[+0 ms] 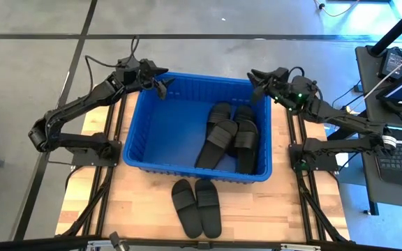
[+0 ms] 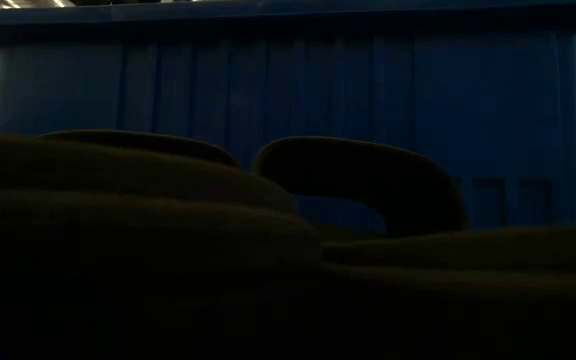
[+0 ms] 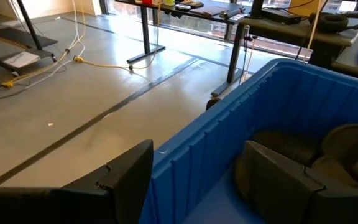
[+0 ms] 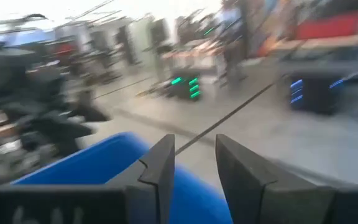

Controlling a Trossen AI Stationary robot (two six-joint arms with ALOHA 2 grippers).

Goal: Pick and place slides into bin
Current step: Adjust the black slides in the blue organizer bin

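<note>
We take the bin (image 1: 149,139) as the reference. Four slides (image 1: 225,136) lie inside it, stacked against its right-hand half; two more slides (image 1: 195,206) lie side by side on the table (image 1: 299,209) just outside its near wall. We judge the step in hand to be a release over the bin, with the pair outside as the next target.

The right gripper (image 1: 255,78) hangs over the bin's far right corner, fingers parted by a narrow gap with nothing between them. We should open it fully and lift clear of the rim before swinging toward the near wall, so the fingers do not catch the rolled edge.

The left gripper (image 1: 160,81) waits over the bin's far left corner, jaws wide apart and empty
</note>
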